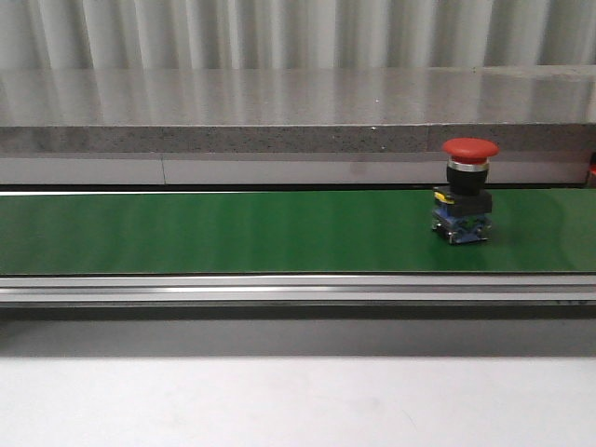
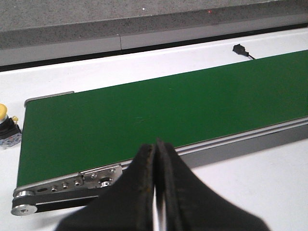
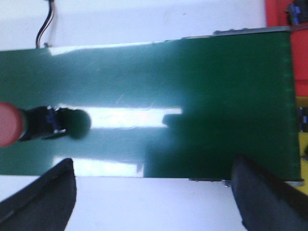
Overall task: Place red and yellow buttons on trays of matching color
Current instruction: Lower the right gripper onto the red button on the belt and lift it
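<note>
A red button stands upright on the green conveyor belt, toward the right part of the belt in the front view. Its mushroom cap is on top and the black and blue body is under it, so it can be taken from above or from the sides. No arm shows in the front view.

The right gripper is released: its two dark fingers stand wide apart above the near edge of the belt. I think it is held open like this because it waits to grasp the red button, which is visible at the side of its view and is not yet between the fingers.

The left gripper is clenched, the pads pressed together with nothing between them. It hangs near the left end of the belt, over the roller end plate. A yellow button rests on the white table just beside that end of the belt, apart from the gripper.

A red surface, probably the red tray, and a strip of yellow appear beyond the right end of the belt.
</note>
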